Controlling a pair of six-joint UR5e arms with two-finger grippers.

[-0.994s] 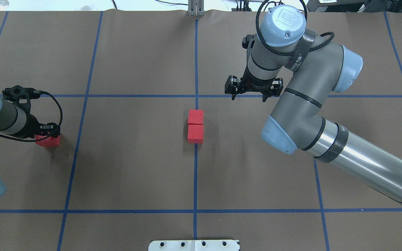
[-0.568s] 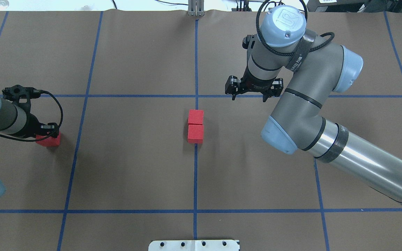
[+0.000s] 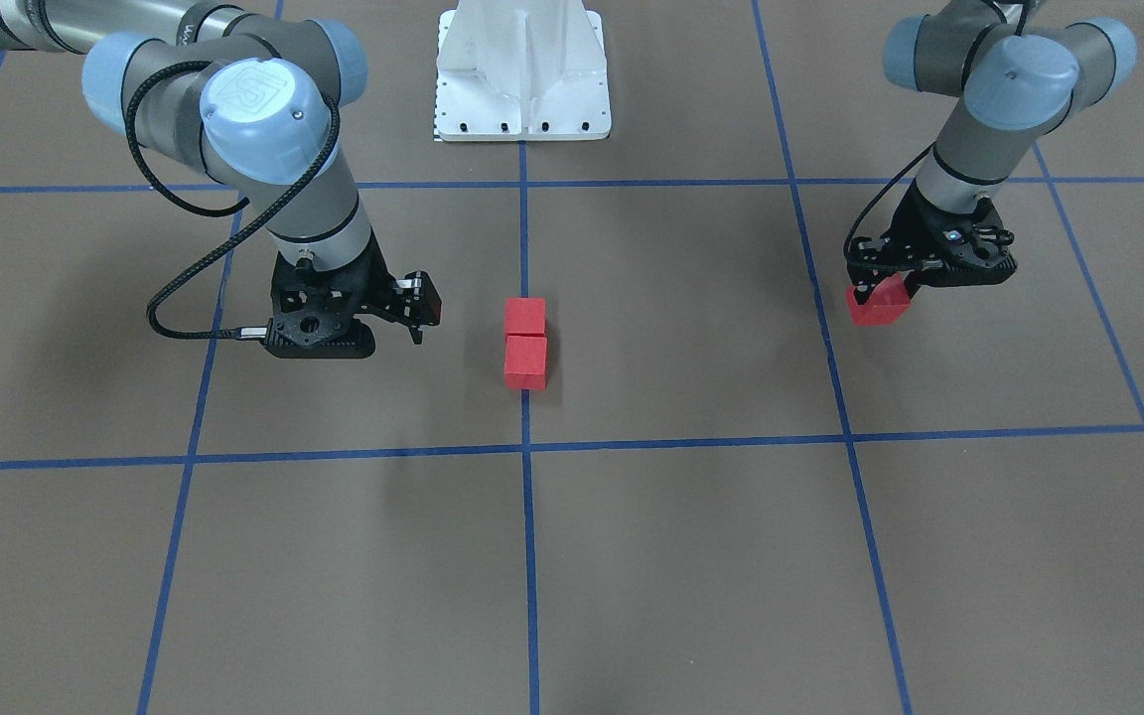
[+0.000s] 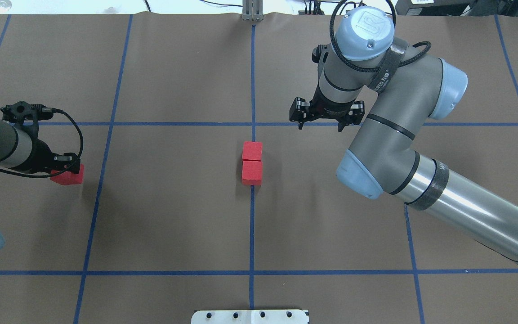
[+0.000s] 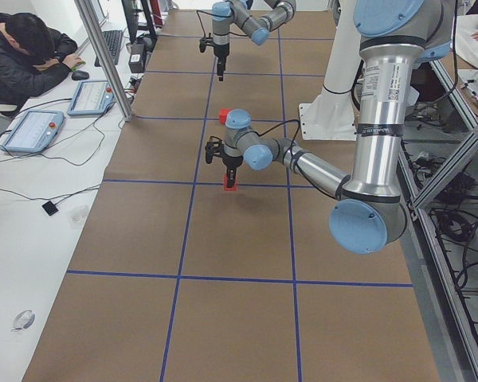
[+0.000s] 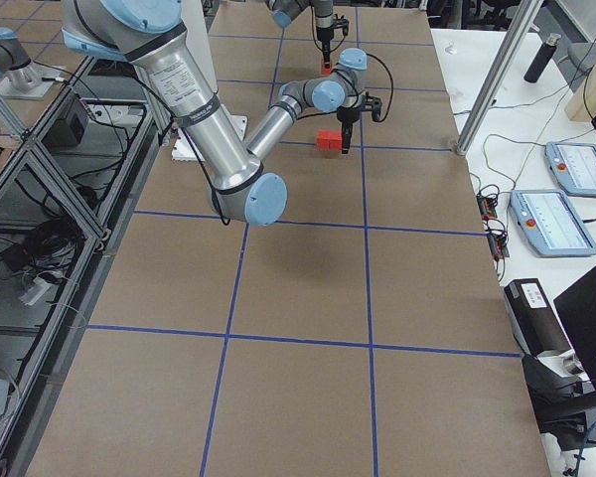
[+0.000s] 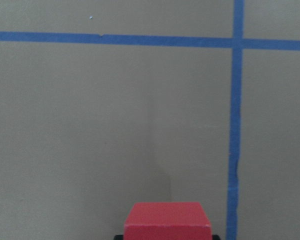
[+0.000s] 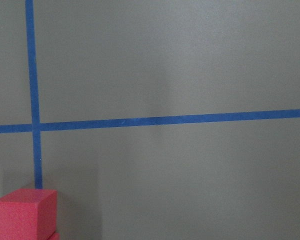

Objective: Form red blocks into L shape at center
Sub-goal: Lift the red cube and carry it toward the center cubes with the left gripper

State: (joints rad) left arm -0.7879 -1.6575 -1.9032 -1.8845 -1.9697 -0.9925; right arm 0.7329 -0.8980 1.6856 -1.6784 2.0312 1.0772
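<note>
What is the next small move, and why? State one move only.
Probably carry the third red block, shut in the left gripper, across to the center and set it beside one end of the two red blocks there. Those two touch in a straight line on the middle tape; the right gripper hangs open, clear of them.

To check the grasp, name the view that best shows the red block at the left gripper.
Exterior front-facing: the red block shows nearly whole under the left gripper. Overhead, the gripper covers part of it; the left wrist view crops it; the side views show it tiny.
</note>
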